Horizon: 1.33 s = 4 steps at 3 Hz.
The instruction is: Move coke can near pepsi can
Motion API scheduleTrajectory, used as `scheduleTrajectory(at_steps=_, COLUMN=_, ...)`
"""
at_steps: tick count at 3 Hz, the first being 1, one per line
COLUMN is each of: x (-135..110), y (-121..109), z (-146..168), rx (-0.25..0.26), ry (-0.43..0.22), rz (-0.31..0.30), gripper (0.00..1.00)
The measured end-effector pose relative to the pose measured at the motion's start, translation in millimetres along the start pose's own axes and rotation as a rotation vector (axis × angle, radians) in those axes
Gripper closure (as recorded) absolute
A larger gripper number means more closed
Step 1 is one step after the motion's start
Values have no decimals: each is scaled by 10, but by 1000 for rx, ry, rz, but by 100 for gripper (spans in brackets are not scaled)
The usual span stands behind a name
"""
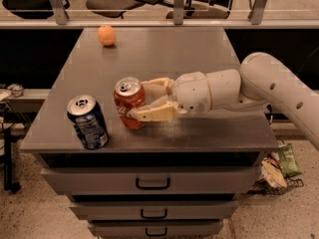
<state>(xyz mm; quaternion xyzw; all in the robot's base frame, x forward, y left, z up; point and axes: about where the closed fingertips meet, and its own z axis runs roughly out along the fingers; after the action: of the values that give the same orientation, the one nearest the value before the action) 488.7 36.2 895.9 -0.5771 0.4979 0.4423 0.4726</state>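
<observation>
The coke can [128,102] stands near the middle of the table [199,54], toward the near edge; the pincer [137,100] is opening round its middle, one cream finger on the far side and one on the near side, with the arm [279,83] reaching in from the right. The pepsi can [88,122] stands to the left and a little nearer, close to the near-left corner; the two cans are near each other but apart, with a strip of bare table between them.

The red can is probably light, whether full or empty I cannot tell; its thin wall would dent under a hard squeeze, and its smooth painted side is likely slippery, so a hold low and square across the round body looks the safest place; gripped higher, it could tip.

The table top is flat, grey and smooth, so a can should slide or stand on it easily; the near edge is not far, which calls for care when setting down. An orange [106,35] lies at the far left, well clear; drawers [152,183] sit below the top, and chairs [109,1] show beyond a rail at the far side.
</observation>
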Motion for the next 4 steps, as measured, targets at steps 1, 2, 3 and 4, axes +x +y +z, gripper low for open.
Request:
scheduleTrajectory(at_steps=1, x=61, y=-32, z=-36, rx=-1, ry=3, rz=20, gripper=30)
scheduleTrajectory(at_steps=2, x=136, y=-24, z=12, rx=-14, ry=-10, rz=51, gripper=7)
scheduleTrajectory(at_steps=3, x=215, y=-17, z=84, rx=-26, ry=-26, rz=79, gripper=0)
scheduleTrajectory(at_steps=4, x=258, y=-12, z=157, rx=-35, ry=-40, rz=97, gripper=0)
